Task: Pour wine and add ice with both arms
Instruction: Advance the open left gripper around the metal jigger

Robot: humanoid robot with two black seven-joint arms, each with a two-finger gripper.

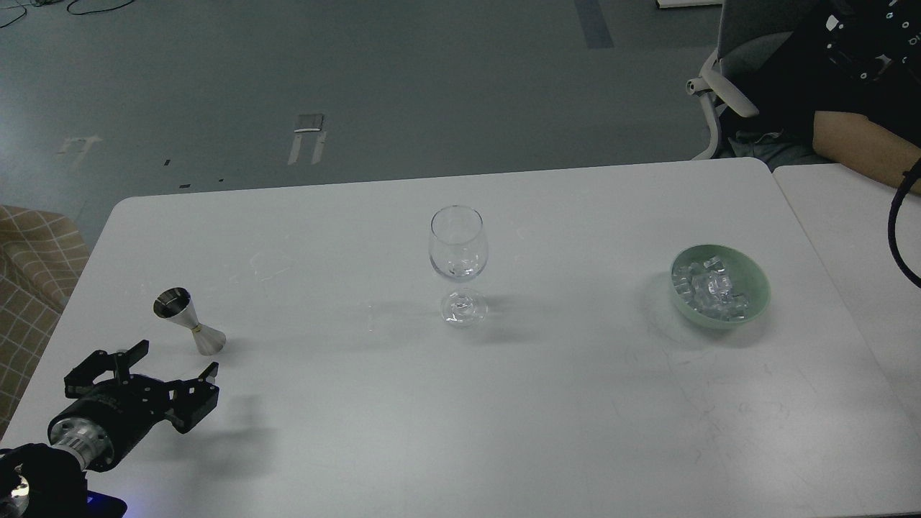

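Note:
A clear stemmed wine glass (458, 262) stands upright and empty at the middle of the white table (547, 403). A steel hourglass-shaped jigger (188, 329) stands at the left. Several clear ice cubes (709, 286) lie in a pale green bowl (755, 298) at the right. My left gripper (176, 358) is open and empty, just below the jigger and apart from it. My right arm and its gripper are out of view.
A person's bare forearm (860, 147) rests on a second white table (856, 230) at the far right, with an office chair (727, 79) behind. A black cable (896, 230) hangs at the right edge. A checked seat (32, 266) stands left of the table.

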